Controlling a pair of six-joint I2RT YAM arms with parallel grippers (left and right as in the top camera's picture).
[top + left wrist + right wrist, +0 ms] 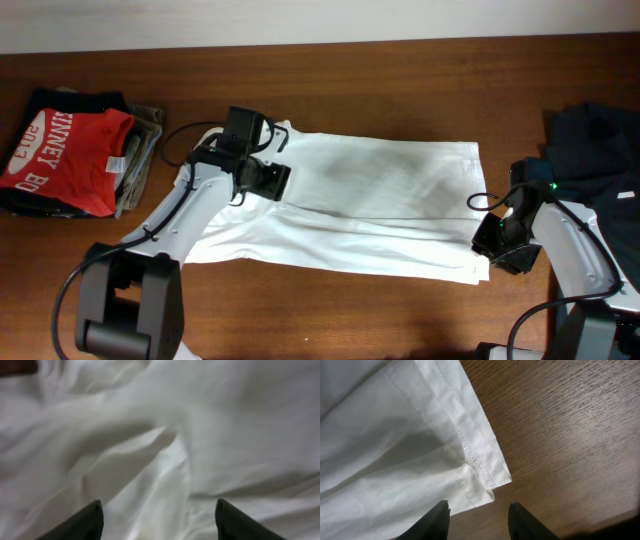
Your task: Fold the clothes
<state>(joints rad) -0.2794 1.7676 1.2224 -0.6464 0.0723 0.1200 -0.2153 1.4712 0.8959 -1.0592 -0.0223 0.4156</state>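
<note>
A brown wood-grain worktop (400, 300) carries everything. A large plain white shirt of thin soft fabric (390, 200) lies across its middle, spread flat as a wide, roughly rectangular shape. It has soft creases and a long fold line running along its length.

Well left of the white shirt sits a stack of dark folded clothes (60, 100) with a red shirt with white lettering (70, 150) on top. Beyond the white shirt's far right corner lies a heap of dark fabric (590, 140).

The left end effector (268, 178) hangs over the white shirt's upper left part. In the left wrist view its dark fingers (92, 520) stand wide apart above rumpled, shadowed cloth with nothing between them.

The right end effector (510, 250) sits at the white shirt's near right corner. In the right wrist view its fingers (437, 522) are partly apart, with bare wood showing in the gap and nothing held. The shirt's layered corner and its stitched hem (475, 460) end just beside the fingertips.
</note>
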